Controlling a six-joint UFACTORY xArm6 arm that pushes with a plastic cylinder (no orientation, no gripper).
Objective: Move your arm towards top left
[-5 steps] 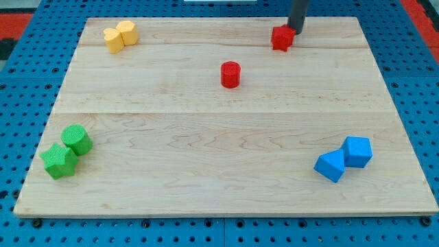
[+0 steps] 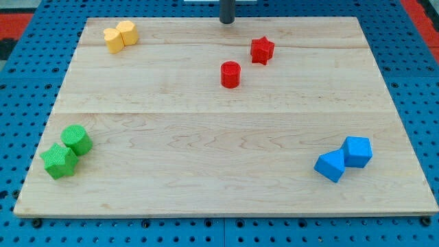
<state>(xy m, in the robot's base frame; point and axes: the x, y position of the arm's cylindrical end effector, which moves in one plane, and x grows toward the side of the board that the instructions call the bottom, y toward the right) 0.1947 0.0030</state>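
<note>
Tip [image 2: 227, 21] of dark rod at the board's [image 2: 206, 171] top edge, near the middle, touching no block. Below, toward the view's right: red star [image 2: 261, 50], red cylinder [image 2: 230, 74]. Well apart at top left: two yellow blocks [image 2: 120, 36], touching each other.

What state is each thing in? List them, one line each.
My tip: at the view's top edge, apart from all blocks.
Red star: flat, alone.
Red cylinder: upright, alone.
Yellow blocks: two, touching.
Green cylinder: upright, touching the green star.
Blue blocks: two, touching.
Board: level, all blocks on it.
</note>
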